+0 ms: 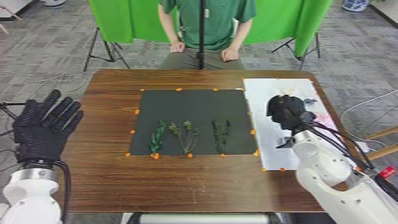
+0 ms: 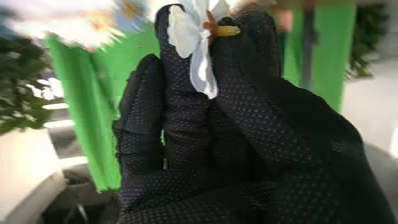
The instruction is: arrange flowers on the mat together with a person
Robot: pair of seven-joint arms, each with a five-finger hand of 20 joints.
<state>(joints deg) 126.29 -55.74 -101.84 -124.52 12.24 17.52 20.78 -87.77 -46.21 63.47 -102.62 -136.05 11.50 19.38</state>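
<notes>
In the head view, my right hand [image 1: 286, 112] is over the white sheet [image 1: 277, 161] on the table's right side. The right wrist view has a white flower [image 2: 202, 50] with a yellow part pinched between the thumb and fingers of my right hand [image 2: 266, 115]. On the dark mat [image 1: 182, 107] lie a leafy green sprig [image 1: 157, 137], a branching stem [image 1: 187, 137] and another green stem [image 1: 221, 135], side by side along its near half. My left hand [image 1: 49, 127] is open, left of the mat, with its fingers straight.
Pink flowers [image 1: 325, 120] and a small bluish flower [image 1: 309, 101] lie on the white sheet near my right hand. Orange tape pieces mark the edges of the mat and sheet. Brown table [image 1: 178, 187] surrounds them. A green cloth [image 1: 124, 20] hangs behind.
</notes>
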